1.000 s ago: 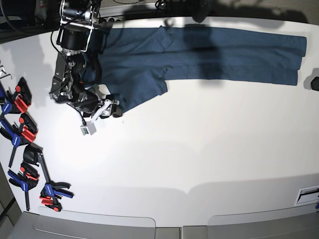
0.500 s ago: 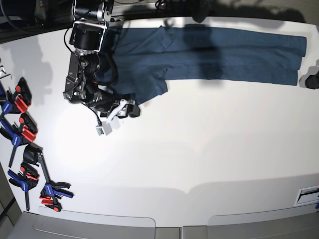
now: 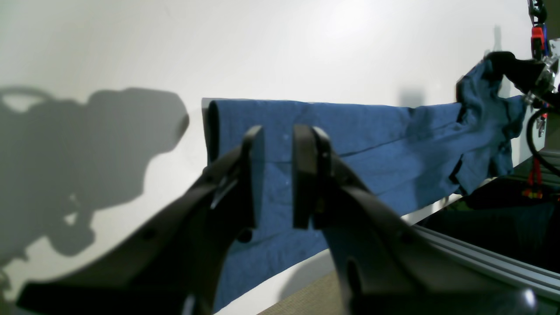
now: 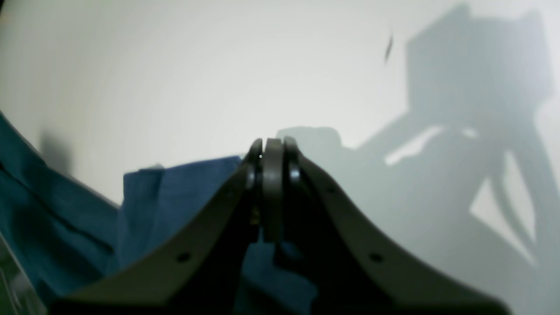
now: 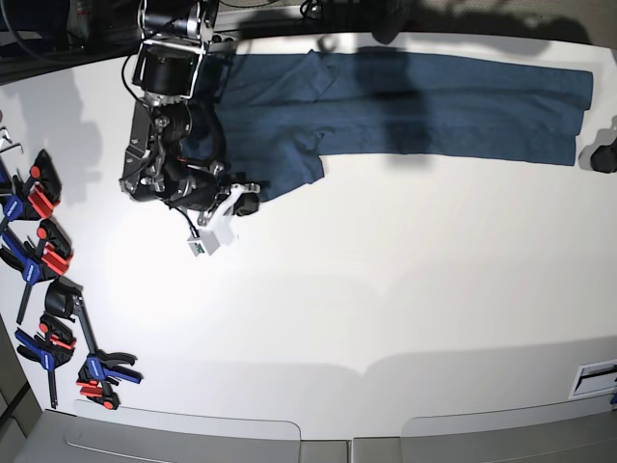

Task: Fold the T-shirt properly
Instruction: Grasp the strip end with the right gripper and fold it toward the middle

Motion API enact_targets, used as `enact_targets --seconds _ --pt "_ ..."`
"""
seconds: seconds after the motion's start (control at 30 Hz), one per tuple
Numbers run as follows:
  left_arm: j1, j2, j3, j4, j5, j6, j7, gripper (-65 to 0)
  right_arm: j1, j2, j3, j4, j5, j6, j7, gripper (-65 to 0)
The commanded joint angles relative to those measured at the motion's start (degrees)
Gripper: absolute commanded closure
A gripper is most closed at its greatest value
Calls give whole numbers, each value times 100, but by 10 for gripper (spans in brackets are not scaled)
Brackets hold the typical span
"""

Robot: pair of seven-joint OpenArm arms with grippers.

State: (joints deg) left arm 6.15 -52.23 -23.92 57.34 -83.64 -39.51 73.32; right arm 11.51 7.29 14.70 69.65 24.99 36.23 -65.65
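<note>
White, matte tabletop (image 5: pixel 386 289) fills most of the base view, with a row of red, blue and black spring clamps (image 5: pixel 43 280) laid along one edge. Across the far side of that surface the plain dark navy-blue short-sleeved cotton T-shirt (image 5: pixel 434 106) is stretched out as a long, narrow band, already doubled lengthwise so that a rounded folded edge is shown in the left wrist view (image 3: pixel 350 140).

One end of the band is neat and flat; the other end is bunched and wrinkled where the right gripper (image 4: pixel 272 166) is clamped on it — blue cloth is seen bulging at both sides of the pressed-together jaws. In the base view this gripper (image 5: pixel 241 201) is placed at the lower corner of the rumpled end, just off the fabric's main body. The left gripper (image 3: pixel 278 175) is held with its jaws apart by a narrow gap, nothing being gripped between them; it hovers near the tidy end of the shirt, and in the base view only a dark edge of it (image 5: pixel 605 156) is visible at the frame border.

As a judgement, the task is taken to be partly done: the lengthwise fold appears made, while the crosswise folds are yet to be carried out. The gathered end would probably have to be smoothed or drawn over first — otherwise creases may be trapped in the final packet.
</note>
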Motion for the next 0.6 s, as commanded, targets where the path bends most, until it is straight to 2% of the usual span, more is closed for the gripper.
enact_targets --seconds 0.0,0.27,0.4,0.57 --pt "-59 -195 -48 66 -136 -49 -72 -100 96 31 -4 208 42 22 -114 0" --pt "-59 -195 -48 68 -136 -49 -76 -100 -382 13 -4 1821 1311 24 -831 0" --pt "-59 -195 -48 66 -136 -49 -74 -100 -970 -24 -4 2315 1580 37 -874 0" --pt "-59 -195 -48 66 -136 -49 -74 -100 -1891 -144 -4 2889 2253 149 -1137 0"
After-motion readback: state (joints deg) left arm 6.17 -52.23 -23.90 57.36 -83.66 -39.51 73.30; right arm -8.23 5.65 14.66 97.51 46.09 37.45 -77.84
